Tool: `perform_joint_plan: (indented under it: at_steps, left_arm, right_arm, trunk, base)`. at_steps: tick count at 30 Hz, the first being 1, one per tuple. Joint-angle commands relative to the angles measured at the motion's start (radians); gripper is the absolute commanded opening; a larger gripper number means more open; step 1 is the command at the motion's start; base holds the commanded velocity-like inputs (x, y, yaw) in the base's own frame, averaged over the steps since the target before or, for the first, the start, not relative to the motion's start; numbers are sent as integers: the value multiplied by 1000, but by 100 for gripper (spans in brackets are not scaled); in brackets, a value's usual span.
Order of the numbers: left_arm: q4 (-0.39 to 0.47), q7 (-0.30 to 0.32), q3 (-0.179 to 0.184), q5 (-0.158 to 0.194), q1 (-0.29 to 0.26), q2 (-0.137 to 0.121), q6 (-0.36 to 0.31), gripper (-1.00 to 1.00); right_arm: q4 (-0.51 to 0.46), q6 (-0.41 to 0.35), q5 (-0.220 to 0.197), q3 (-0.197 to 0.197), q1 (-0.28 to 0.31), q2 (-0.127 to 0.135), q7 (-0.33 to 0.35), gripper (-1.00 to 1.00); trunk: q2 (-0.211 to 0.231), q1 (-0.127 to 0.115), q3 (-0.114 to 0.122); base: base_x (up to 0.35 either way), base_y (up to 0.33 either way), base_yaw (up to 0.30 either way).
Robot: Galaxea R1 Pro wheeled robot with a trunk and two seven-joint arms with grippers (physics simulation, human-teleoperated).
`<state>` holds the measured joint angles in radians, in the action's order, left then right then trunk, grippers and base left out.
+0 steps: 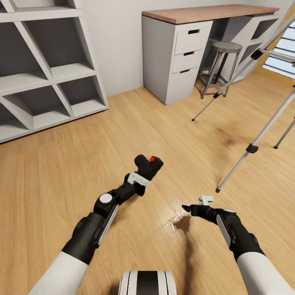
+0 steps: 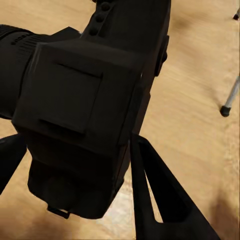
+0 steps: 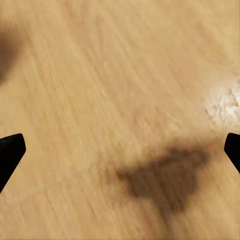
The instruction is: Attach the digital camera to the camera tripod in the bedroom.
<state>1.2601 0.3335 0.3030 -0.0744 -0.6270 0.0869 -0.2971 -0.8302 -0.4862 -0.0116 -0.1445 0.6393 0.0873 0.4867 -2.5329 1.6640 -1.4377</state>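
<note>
Black chunky digital camera gripped by left pincer; right pincer spread wide.

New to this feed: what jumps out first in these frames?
First, the small black digital camera with a red button, clamped in the left gripper above the light wood floor at the centre of the head view. Next, the tall silver-legged camera tripod standing ahead on the right, in front of a round grey metal stool under the wood-topped desk. The right gripper hangs open and empty.
</note>
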Motion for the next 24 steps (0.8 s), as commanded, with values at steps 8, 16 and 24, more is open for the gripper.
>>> perform_joint_plan:
  at_steps: [8, 16, 24]
  left_arm:
    - [3, 2, -1, 121, 0, 79, 137, -100]
    - [-1, 2, -1, 254, 0, 85, 219, -100]
    - [-10, 1, 0, 292, 0, 82, 299, -100]
  right_arm:
    - [4, -10, -6, -8, 0, -135, 1, 100]
    - [2, -32, -70, -6, 0, -175, 3, 100]
    - [2, -85, -161, -1, 0, -179, -2, 100]
  trunk:
    - [0, 0, -1]
    - [0, 0, -1]
    - [0, 0, -1]
  base:
    - [0, 0, 0]
    - [0, 0, 0]
    - [0, 0, 0]
